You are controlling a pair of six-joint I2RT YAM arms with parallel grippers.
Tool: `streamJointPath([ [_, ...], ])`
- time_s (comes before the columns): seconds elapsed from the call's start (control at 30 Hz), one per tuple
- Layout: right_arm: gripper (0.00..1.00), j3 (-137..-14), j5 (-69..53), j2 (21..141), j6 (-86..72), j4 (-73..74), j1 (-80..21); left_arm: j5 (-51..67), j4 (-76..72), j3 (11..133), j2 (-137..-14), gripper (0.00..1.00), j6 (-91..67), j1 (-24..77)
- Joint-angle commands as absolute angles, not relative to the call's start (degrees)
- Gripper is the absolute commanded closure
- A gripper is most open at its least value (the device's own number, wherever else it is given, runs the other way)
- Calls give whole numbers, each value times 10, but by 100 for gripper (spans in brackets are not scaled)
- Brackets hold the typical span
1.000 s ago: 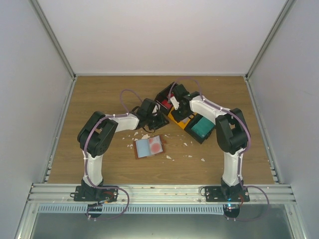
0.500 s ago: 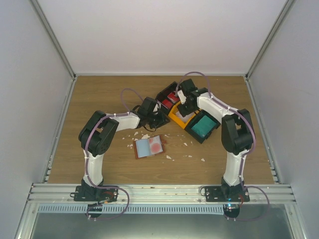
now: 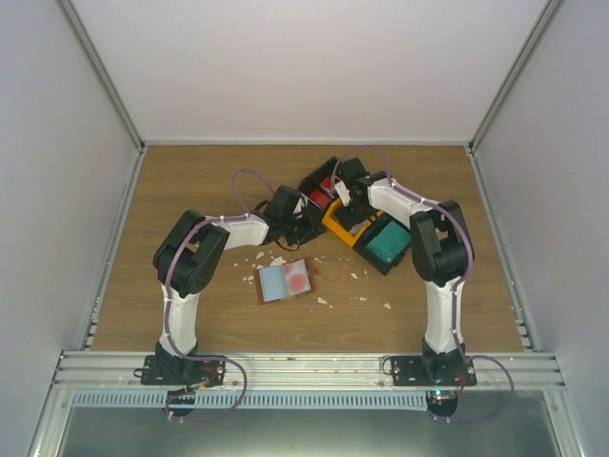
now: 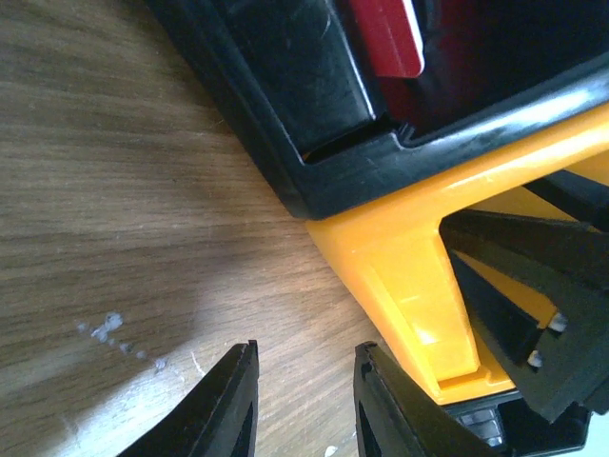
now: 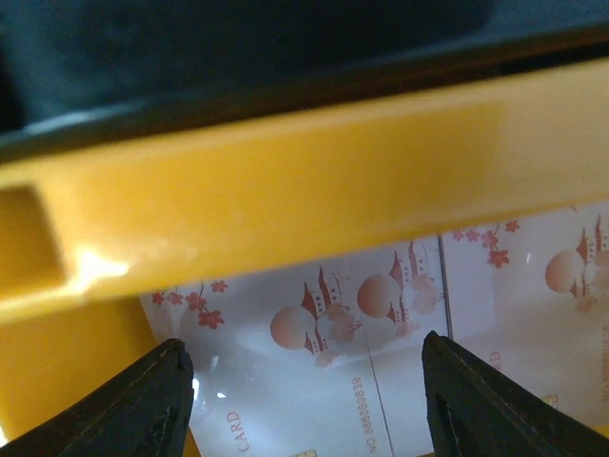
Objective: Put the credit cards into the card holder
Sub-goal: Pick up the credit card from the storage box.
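arms [image 3: 186, 267] 2 | tray [image 3: 332, 227] 1 (three bins) — card holder [image 3: 285, 281] 1

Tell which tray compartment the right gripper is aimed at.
The orange middle compartment holding whitish printed cards; the others hold a red card and a teal card.

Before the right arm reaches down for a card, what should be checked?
1. Jaws of the right gripper open: ok.
2. It hangs above the whitish cards in the yellow compartment: ok.
3. Yellow tray wall out of the fingers' way: cannot tell; it sits very close.
4. Only one card would be caught: cannot tell.
5. The card holder lies open on the table: ok.
6. The left gripper is empty, beside the tray: ok.
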State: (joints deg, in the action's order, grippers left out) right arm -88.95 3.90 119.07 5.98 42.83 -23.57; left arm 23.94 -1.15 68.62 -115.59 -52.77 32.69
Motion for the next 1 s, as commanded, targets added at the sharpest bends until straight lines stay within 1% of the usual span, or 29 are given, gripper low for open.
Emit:
streamJointPath([
  [0.0, 32, -901, 43, 1225, 86, 437, -235, 235, -41, 710, -1170, 69, -535, 329],
  [0.13, 23, -893, 8, 1239, 104, 449, -235, 235, -40, 714, -1174, 69, -537, 330],
  [0.3, 22, -860, -47, 1217, 102, 450, -235, 233, -40, 712, -1176, 69, -540, 330],
  [0.37, 27, -851, -75, 1205, 103, 449, -235, 233, -41, 711, -1176, 69, -541, 332],
  [0.5, 45, -848, -104, 1192, 97, 452, -235, 234, -42, 709, -1180, 70, -543, 335],
  [0.53, 47, -850, -109, 1190, 95, 454, -235, 235, -42, 710, -1182, 70, -543, 336],
  [0.63, 51, -855, -110, 1182, 86, 459, -235, 238, -37, 713, -1189, 71, -544, 339],
  [0.97, 58, -851, -155, 1144, 75, 473, -235, 242, -33, 717, -1198, 75, -543, 343],
])
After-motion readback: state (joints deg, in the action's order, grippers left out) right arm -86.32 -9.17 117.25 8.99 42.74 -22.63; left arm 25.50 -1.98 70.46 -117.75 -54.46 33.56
